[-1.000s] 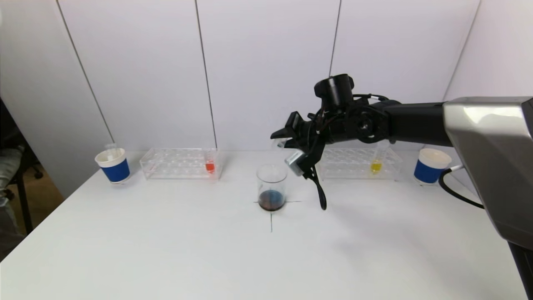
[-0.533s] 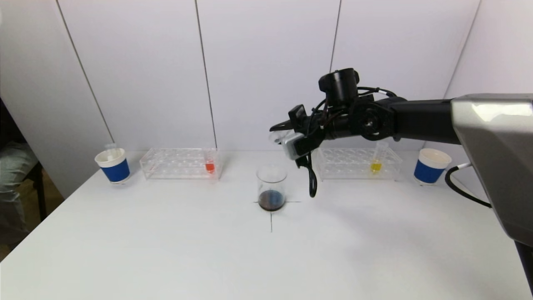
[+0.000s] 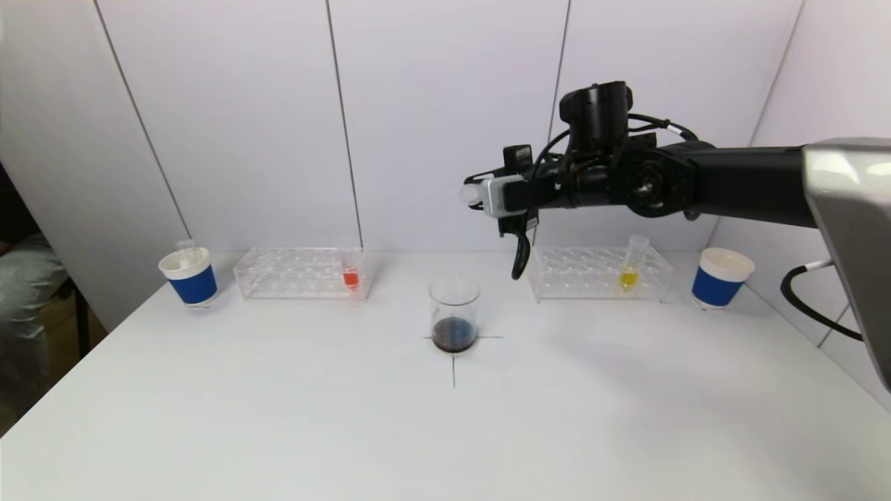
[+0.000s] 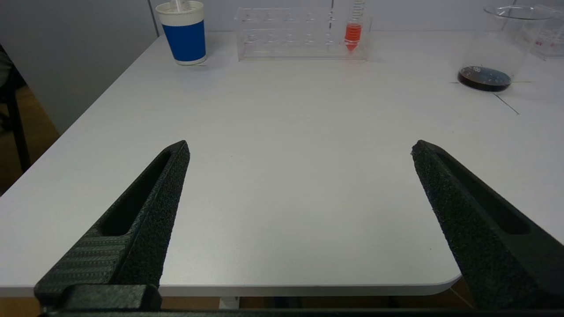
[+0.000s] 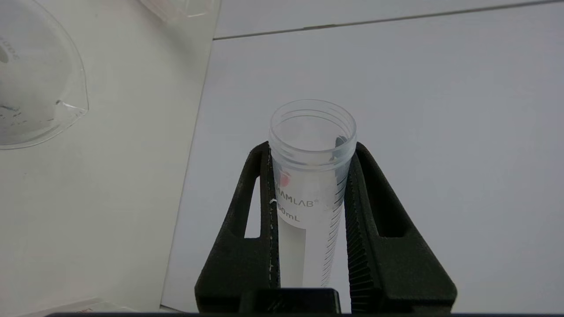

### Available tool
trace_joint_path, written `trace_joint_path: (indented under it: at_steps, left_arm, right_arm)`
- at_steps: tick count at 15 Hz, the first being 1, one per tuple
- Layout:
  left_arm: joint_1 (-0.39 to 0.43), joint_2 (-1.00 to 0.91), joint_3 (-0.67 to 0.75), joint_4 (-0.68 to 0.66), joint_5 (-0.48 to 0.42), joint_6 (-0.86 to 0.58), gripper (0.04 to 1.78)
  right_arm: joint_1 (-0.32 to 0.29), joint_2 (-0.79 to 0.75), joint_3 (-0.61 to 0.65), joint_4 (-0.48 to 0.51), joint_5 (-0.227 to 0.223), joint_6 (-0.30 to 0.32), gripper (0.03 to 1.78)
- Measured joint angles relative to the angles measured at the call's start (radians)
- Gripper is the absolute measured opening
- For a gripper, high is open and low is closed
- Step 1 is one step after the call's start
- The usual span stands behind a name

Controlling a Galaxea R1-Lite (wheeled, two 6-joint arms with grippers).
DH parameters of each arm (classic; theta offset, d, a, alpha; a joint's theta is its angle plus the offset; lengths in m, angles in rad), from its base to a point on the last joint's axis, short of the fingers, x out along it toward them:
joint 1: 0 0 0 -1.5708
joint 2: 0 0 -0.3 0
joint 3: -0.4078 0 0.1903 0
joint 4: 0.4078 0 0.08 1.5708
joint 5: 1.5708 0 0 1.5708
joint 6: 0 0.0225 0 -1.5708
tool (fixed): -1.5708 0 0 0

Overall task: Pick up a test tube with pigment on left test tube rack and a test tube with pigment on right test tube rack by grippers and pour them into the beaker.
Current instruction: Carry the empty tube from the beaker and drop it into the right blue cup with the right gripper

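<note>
A clear beaker (image 3: 454, 313) with dark liquid at its bottom stands at the table's middle. My right gripper (image 3: 489, 195) hangs high above it and a little to its right, shut on a clear, empty-looking test tube (image 3: 473, 194) lying almost level. In the right wrist view the tube (image 5: 310, 176) sits between the gripper's (image 5: 310, 149) fingers, with the beaker's rim (image 5: 66, 105) off to one side. A red-filled tube (image 3: 351, 276) stands in the left rack (image 3: 292, 273), a yellow-filled one (image 3: 629, 271) in the right rack (image 3: 592, 275). My left gripper (image 4: 299, 147) is open over the near table edge.
A blue and white paper cup (image 3: 189, 277) holding an empty tube stands left of the left rack; another cup (image 3: 720, 278) stands right of the right rack. The wall rises close behind the racks. A thin cross (image 3: 454, 362) is drawn under the beaker.
My right arm has risen and drawn back to the right from the beaker's mouth. The tube has swung from tipped down to nearly level. The left gripper has not changed.
</note>
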State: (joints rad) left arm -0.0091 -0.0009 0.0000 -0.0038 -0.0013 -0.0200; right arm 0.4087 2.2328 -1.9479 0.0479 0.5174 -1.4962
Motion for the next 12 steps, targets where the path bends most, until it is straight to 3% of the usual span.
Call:
trace_joint_path:
  at_steps: [3,7,10,12]
  left_arm:
    - [0.000,0.000,0.000,0.000,0.000,0.000,1.76]
    - [0.000,0.000,0.000,0.000,-0.001,0.000,1.76]
    - [0.000,0.000,0.000,0.000,0.000,0.000,1.76]
    - [0.000,0.000,0.000,0.000,-0.001,0.000,1.76]
  right_arm:
    - [-0.034,-0.027,-0.003,-0.031,-0.036,0.164,0.48]
    - [-0.089,-0.046,-0.005,-0.145,-0.077,0.396,0.48]
    - [-0.114,-0.055,-0.007,-0.280,-0.165,0.624,0.48]
    - [-0.142,-0.065,-0.008,-0.311,-0.221,0.754,0.48]
